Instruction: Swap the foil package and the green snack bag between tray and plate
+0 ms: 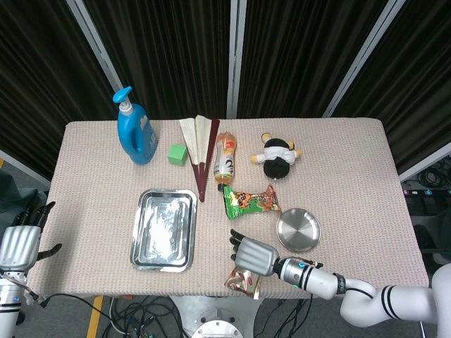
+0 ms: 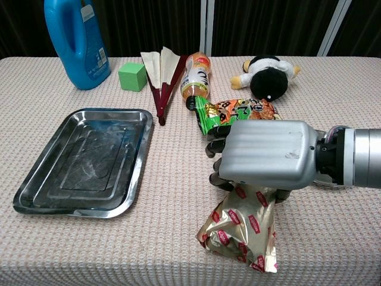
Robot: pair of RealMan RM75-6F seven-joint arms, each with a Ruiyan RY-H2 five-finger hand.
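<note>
The gold foil package (image 2: 241,229) with red marks lies crumpled near the table's front edge, its upper end held in my right hand (image 2: 265,155), whose fingers are curled around it. From the head view the right hand (image 1: 252,257) covers the top of the foil package (image 1: 242,282). The green snack bag (image 1: 251,201) lies flat on the cloth between the tray and the plate, just beyond the hand (image 2: 235,112). The steel tray (image 1: 135,239) and the round steel plate (image 1: 298,229) hold nothing. My left hand (image 1: 17,243) hangs off the table's left side, fingers apart.
A blue detergent bottle (image 1: 137,130), a green cube (image 1: 177,154), a folded fan (image 1: 200,144), a lying drink bottle (image 1: 225,156) and a plush toy (image 1: 277,156) line the back half of the table. The tray's rim (image 2: 137,173) lies left of the right hand.
</note>
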